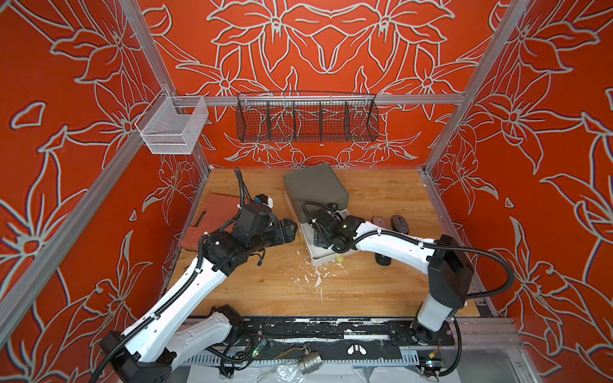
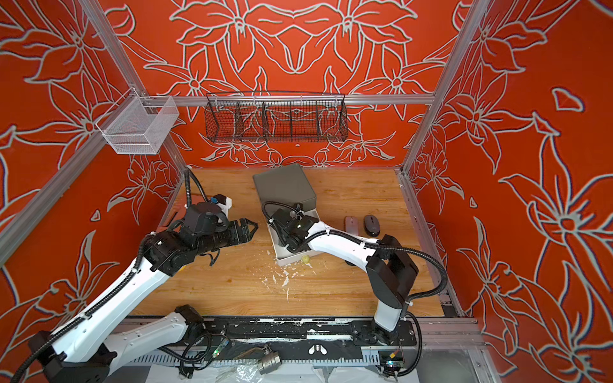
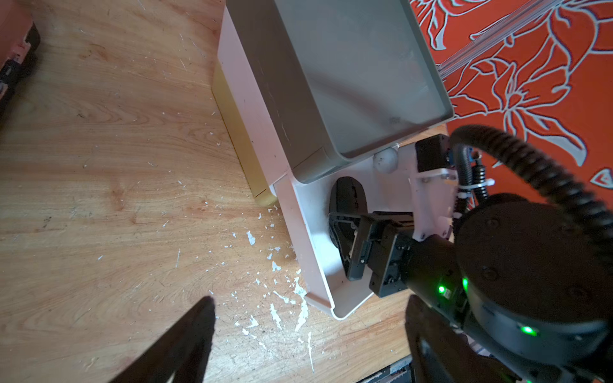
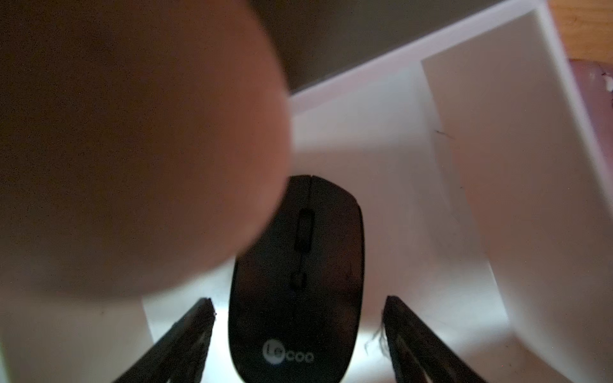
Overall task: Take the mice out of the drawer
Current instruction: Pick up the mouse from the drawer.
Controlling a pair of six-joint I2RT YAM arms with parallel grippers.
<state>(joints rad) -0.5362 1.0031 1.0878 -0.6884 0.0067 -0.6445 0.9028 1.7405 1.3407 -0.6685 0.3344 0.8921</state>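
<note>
Black mouse (image 4: pixel 295 282) sits between the right gripper's (image 4: pixel 298 303) parted jaws, untouched

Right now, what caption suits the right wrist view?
Right arm's open fingers straddle a black mouse in the white drawer.

I see the drawer (image 1: pixel 320 260) pulled out before its cabinet (image 1: pixel 315 185), mid-worktop (image 1: pixel 348 291). The first mouse (image 4: pixel 298 265) lies inside, between the jaws of my right pincer (image 4: pixel 297 300); the second mouse (image 1: pixel 378 221) and third mouse (image 1: pixel 399 223) lie side by side on the worktop, right of the drawer.
</note>
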